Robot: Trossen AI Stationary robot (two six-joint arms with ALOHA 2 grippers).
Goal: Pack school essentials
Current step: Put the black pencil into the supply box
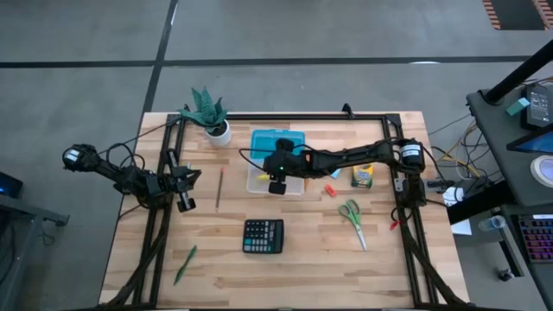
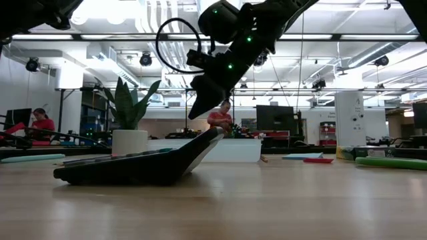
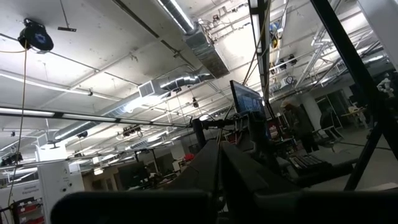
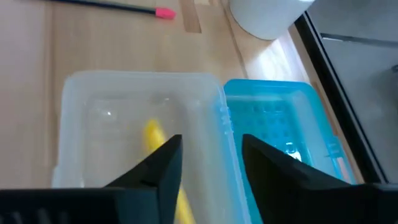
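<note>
My right gripper [image 1: 278, 185] hangs open over the clear plastic box [image 1: 263, 180], fingers pointing down, and shows above the calculator in the low view [image 2: 200, 100]. A yellow pencil [image 4: 152, 134] lies inside the box [image 4: 112, 118], partly hidden under one finger. The blue lid [image 4: 280, 121] lies beside the box. On the table lie a red pencil [image 1: 219, 186], a green pen [image 1: 185, 263], green-handled scissors [image 1: 352, 219], the yellow crayon box [image 1: 363, 175] and small orange and red pieces [image 1: 330, 187]. My left gripper [image 1: 185, 202] rests shut at the table's left side.
A black calculator [image 1: 263, 235] lies near the middle of the table, toward the near edge. A potted plant in a white pot [image 1: 212, 117] stands at the far edge, left of the lid. A black frame [image 1: 285, 117] borders the work area. People show in the room behind.
</note>
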